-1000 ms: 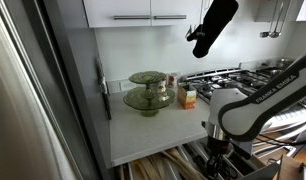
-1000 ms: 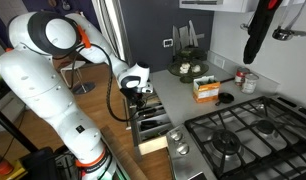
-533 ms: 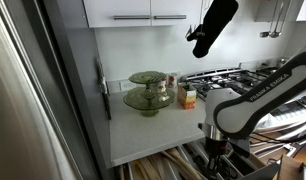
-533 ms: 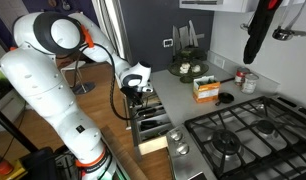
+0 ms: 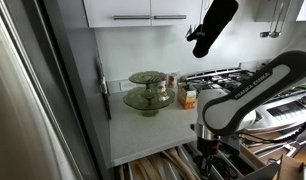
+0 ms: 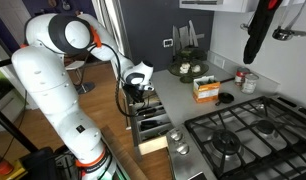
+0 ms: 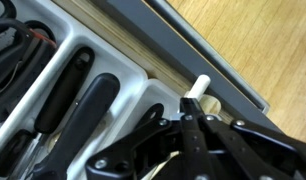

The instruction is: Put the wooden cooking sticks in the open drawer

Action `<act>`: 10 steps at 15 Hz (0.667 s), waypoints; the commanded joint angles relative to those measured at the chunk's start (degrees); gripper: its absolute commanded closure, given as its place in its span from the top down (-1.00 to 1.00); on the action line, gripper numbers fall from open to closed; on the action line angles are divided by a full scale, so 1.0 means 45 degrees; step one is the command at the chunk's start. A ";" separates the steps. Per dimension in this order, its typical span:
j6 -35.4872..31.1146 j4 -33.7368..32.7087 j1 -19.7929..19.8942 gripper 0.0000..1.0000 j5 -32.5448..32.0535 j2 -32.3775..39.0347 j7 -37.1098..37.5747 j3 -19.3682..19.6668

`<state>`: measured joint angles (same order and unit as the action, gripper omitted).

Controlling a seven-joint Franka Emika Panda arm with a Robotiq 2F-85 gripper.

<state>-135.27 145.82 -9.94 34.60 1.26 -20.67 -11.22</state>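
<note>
In the wrist view my gripper (image 7: 193, 118) is shut, its black fingers pressed together above a slim pale stick. The stick's rounded end (image 7: 200, 86) pokes out just past the fingertips; this is one of the wooden cooking sticks. Below lies the open drawer (image 7: 143, 95), a white divider tray with dark-handled utensils (image 7: 78, 105) in long compartments. In both exterior views the gripper (image 5: 207, 158) (image 6: 143, 97) hangs low over the open drawer (image 5: 158, 166) (image 6: 153, 128) under the counter edge.
A white counter (image 5: 143, 130) carries a green tiered glass stand (image 5: 148, 92) and a small box (image 5: 187, 97). The gas stove (image 6: 243, 135) stands beside the drawer. A black oven mitt (image 5: 213, 25) hangs above. Wooden floor (image 7: 253, 40) lies beyond the drawer front.
The jaws have closed from half open to shut. The arm has shifted slightly sideways over the drawer.
</note>
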 commanded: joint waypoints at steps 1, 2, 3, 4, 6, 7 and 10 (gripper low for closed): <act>-0.0098 -0.0717 -0.0052 -1.00 0.0889 0.0866 -0.0547 -0.0094; -0.0099 -0.0909 -0.0034 -1.00 0.1146 0.1025 -0.0681 -0.0144; -0.0099 -0.1080 -0.0019 -1.00 0.1433 0.1180 -0.0847 -0.0203; -0.0097 -0.1271 -0.0009 -1.00 0.1632 0.1347 -0.0997 -0.0258; -0.0105 -0.1565 0.0011 -1.00 0.1996 0.1632 -0.1229 -0.0362; -0.0174 -0.1682 0.0015 -1.00 0.2144 0.1754 -0.1363 -0.0413; -0.0128 -0.2080 0.0029 -1.00 0.2418 0.2122 -0.1650 -0.0545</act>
<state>-135.33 138.27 -9.95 43.42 8.38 -26.04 -12.85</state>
